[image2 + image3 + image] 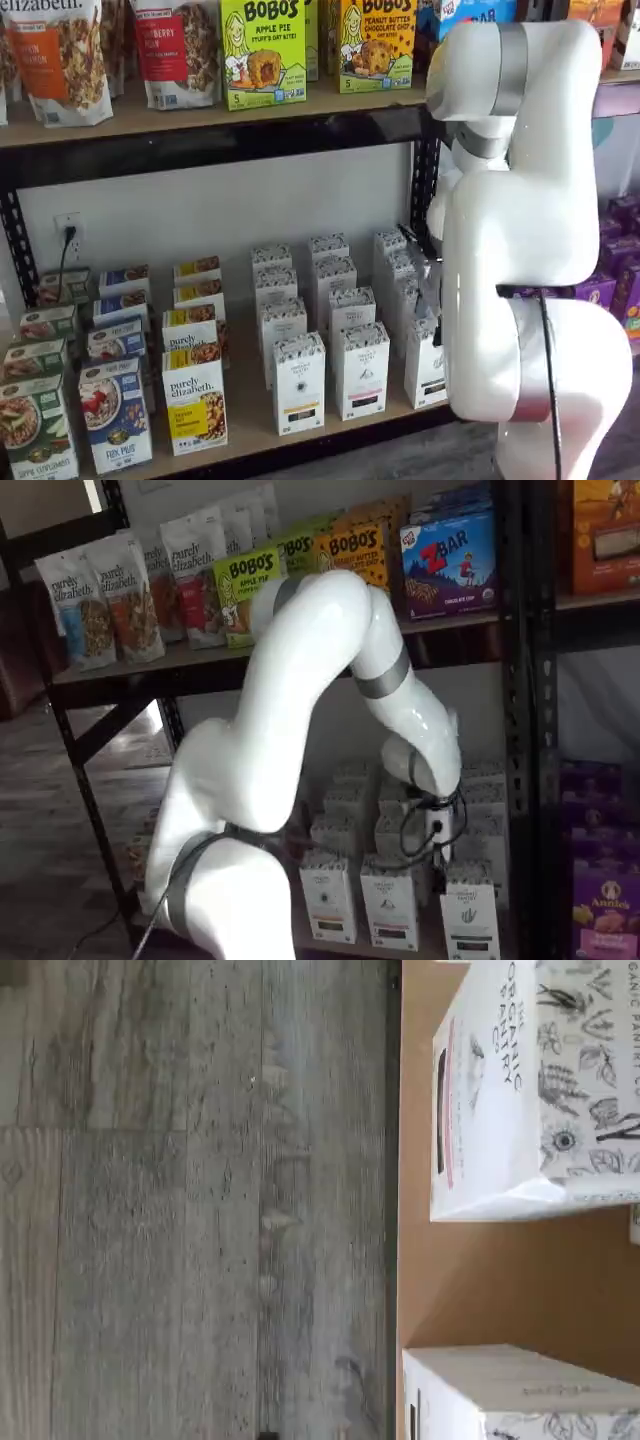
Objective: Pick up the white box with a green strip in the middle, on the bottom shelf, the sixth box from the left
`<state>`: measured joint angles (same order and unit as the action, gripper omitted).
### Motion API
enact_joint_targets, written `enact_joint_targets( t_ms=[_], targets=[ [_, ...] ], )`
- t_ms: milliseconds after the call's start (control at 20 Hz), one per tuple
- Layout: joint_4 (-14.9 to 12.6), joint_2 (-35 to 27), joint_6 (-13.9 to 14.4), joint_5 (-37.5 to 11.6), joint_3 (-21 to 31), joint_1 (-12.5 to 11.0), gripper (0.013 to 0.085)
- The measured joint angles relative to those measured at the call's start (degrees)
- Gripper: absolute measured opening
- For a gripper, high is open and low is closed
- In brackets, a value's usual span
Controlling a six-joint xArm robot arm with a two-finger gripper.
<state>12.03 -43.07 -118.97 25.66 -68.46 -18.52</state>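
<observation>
The white box [425, 366] with the speckled top stands at the front right of the white cartons on the bottom shelf [250, 425], partly behind my arm. It also shows in a shelf view [470, 917]; its green band is too faint to make out. My gripper [438, 852] hangs from the wrist just in front of that box, and its fingers are too dark to read. The wrist view shows the tan shelf board [500, 1280], its black rail [393, 1210], a white carton with a pink band [500, 1100] and a second white carton [520, 1390].
Rows of white cartons [298, 385] fill the shelf's middle, and colourful cereal boxes [115, 415] stand at its left. Bags and Bobo's boxes [262, 50] sit on the upper shelf. A black upright [520, 730] stands right of the gripper. Grey plank floor [190, 1210] lies below.
</observation>
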Motion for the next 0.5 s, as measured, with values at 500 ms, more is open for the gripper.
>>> enact_joint_targets(
  t_ms=[500],
  targets=[
    [-4.15, -2.82, 4.33, 1.64, -4.22, 0.52, 0.0850]
  ],
)
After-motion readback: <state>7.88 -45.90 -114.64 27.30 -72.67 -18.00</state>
